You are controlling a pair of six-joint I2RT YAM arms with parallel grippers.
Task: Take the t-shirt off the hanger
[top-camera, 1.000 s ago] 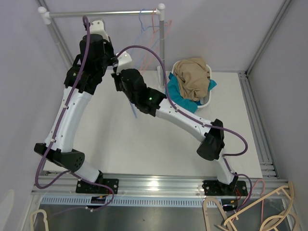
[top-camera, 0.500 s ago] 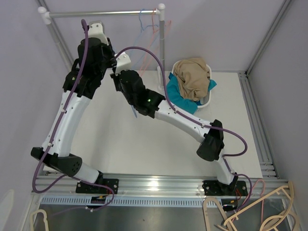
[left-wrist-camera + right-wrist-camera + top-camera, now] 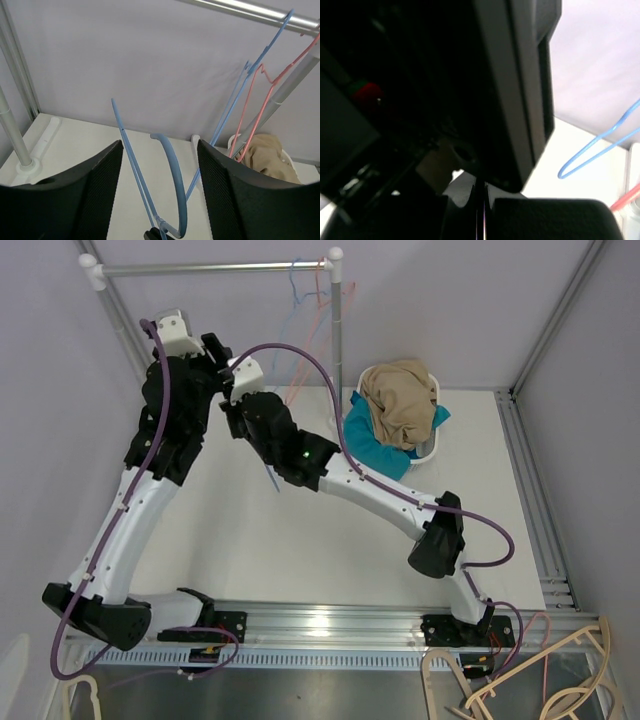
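Observation:
The blue hanger (image 3: 176,185) is bare, and its hook stands free between the wide-apart fingers of my open left gripper (image 3: 160,150) without touching them. My right gripper (image 3: 481,192) is shut on the hanger's thin wire just below the hook. Its black tip (image 3: 154,234) shows at the bottom of the left wrist view. From above, both grippers meet under the rail at the back left, and a bit of the hanger (image 3: 272,476) pokes out under the right arm. The beige t-shirt (image 3: 398,400) lies crumpled in the white basket (image 3: 432,445), on top of a teal garment (image 3: 372,436).
A rail (image 3: 215,268) runs along the back, with a blue wire hanger (image 3: 298,285) and a pink one (image 3: 322,300) hung near its right post (image 3: 337,335). Wooden hangers (image 3: 530,680) lie off the table at the front right. Frame posts stand at both back corners.
My left gripper has opened and let go of the hanger's hook, and the left arm has drawn back to the left. The right gripper stays shut on the hanger and shifted slightly left.

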